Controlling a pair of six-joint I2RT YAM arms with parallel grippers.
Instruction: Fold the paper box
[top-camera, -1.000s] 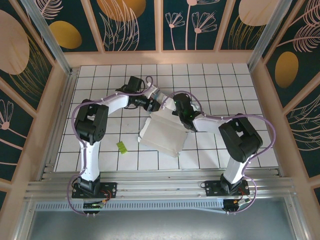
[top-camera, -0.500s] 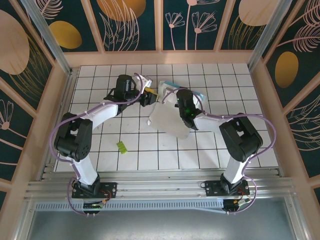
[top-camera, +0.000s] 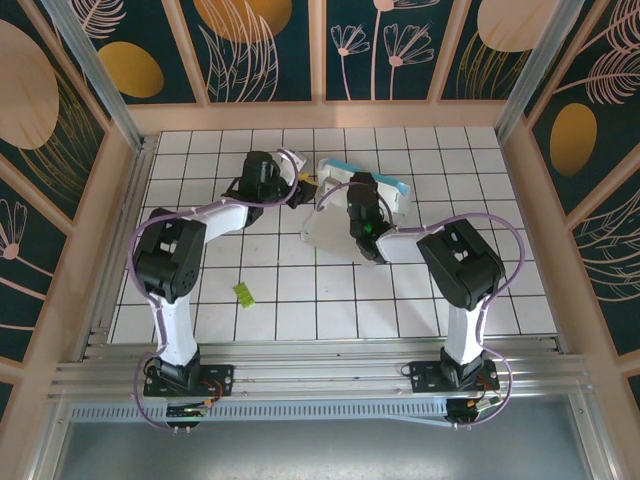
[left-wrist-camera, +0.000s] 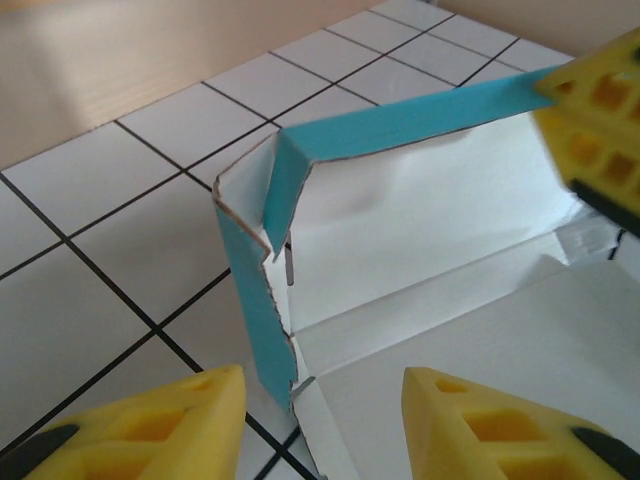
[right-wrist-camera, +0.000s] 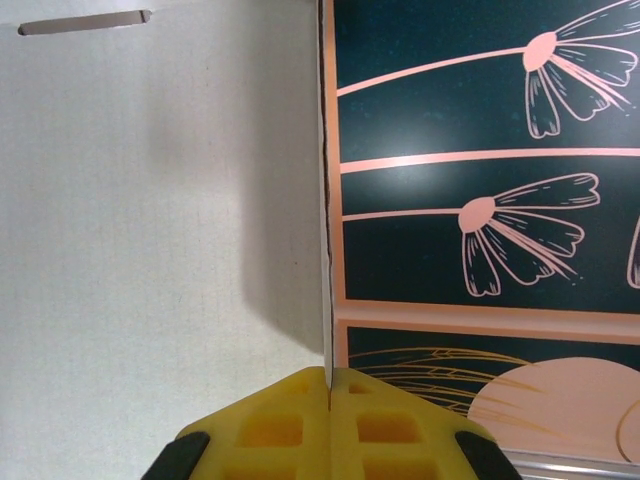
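paper box (left-wrist-camera: 420, 230) thin, bendy; my r gripper (right-wrist-camera: 328, 385) pinches its edge, l gripper (left-wrist-camera: 322, 382) spread. i'd grab nr creases.

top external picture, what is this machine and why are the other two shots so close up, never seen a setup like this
Two robot arms are bolted at the near edge of a tiled table. The top picture looks down from above: left arm, right arm. The other two come from small cameras on each wrist, close to the yellow jaws. Between the arms is a paper box, teal outside, white inside, partly open. The right arm's jaws are shut on an edge of its card. The left arm's jaws are open, just before a box corner. A yellow-green scrap lies nearby.
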